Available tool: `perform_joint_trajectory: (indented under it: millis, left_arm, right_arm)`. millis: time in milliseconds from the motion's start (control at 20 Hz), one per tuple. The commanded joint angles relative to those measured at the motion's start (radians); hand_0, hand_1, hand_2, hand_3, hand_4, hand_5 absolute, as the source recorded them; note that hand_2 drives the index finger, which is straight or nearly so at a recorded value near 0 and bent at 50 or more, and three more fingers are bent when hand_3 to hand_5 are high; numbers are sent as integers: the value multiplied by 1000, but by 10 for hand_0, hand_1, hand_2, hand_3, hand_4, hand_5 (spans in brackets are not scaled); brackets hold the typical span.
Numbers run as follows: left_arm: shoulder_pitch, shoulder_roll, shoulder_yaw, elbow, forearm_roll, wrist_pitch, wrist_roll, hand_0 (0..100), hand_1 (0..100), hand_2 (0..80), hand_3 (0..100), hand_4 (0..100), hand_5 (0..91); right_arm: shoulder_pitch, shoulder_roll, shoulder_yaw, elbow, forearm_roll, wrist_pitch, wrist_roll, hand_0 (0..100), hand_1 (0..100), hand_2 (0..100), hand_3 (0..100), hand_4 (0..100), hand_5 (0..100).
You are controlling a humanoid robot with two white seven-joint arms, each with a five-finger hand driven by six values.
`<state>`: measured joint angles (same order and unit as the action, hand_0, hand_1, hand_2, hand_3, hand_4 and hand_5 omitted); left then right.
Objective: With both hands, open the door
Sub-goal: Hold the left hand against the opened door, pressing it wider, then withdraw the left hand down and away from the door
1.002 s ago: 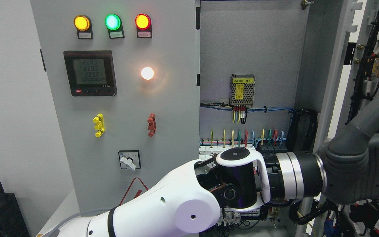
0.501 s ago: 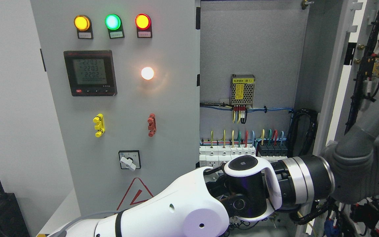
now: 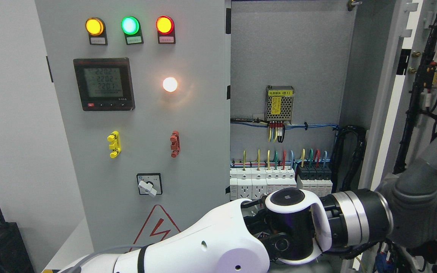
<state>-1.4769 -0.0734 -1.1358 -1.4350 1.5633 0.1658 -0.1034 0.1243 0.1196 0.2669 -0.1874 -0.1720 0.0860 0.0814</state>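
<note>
You see the grey cabinet front filling the left and centre of the frame, and to its right the open compartment with its door swung wide at the right edge, cabling showing on its inner side. Your left arm comes in from the lower left and crosses the bottom of the frame to the lower right, where the grey left hand sits against the door's lower part; you cannot tell whether its fingers grip anything. Smaller items on the front: the meter, three lamps at the upper left and the rotary switch below.
</note>
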Motion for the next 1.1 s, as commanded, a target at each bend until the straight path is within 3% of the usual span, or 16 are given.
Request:
perform_joint_trajectory:
  millis: [0, 351, 701, 1052]
  left_arm:
    - [-2, 6, -9, -2, -2, 7, -10, 0, 0, 0, 0, 42, 0]
    - [13, 121, 13, -24, 4, 12, -53, 0, 0, 0, 0, 43, 0]
    - [87, 342, 16, -122, 9, 20, -65, 0, 0, 0, 0, 43, 0]
    - [234, 544, 62, -192, -8, 64, -82, 0, 0, 0, 0, 43, 0]
  right_arm:
    - [0, 0, 0, 0, 0, 0, 0, 0, 0, 0, 0, 0, 0]
    - [0, 0, 0, 0, 0, 0, 1, 0, 0, 0, 0, 0, 0]
    - [0, 0, 0, -1, 0, 0, 1, 0, 0, 0, 0, 0, 0]
    - [0, 0, 0, 0, 0, 0, 0, 0, 0, 0, 0, 0, 0]
